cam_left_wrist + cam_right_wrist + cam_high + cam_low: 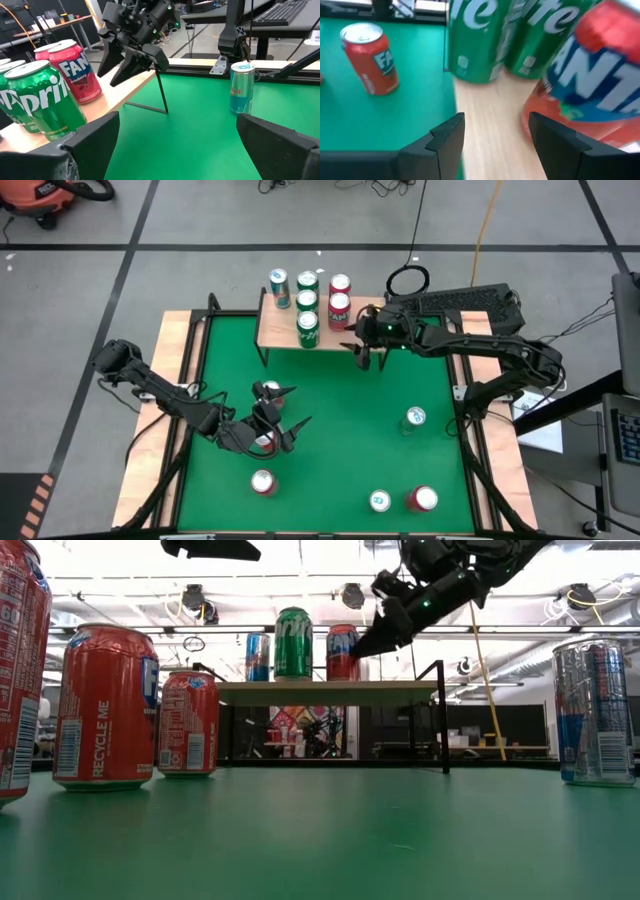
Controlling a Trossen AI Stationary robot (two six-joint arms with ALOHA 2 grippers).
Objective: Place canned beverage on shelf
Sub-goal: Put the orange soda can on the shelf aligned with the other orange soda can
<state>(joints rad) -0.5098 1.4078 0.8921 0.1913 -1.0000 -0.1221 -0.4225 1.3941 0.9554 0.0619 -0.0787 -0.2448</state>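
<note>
Up there, the wooden shelf (280, 326) carries six upright cans (308, 328).

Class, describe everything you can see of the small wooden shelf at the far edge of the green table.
The shelf is a low rectangular stand: a light wooden plank top on thin black metal legs, standing level at the table's far edge. Six upright cans rest on it: three green Sprite cans, two red Fanta cans and a blue-and-silver can. The right gripper, jaws empty, hangs beside its right end, not touching it.
</note>
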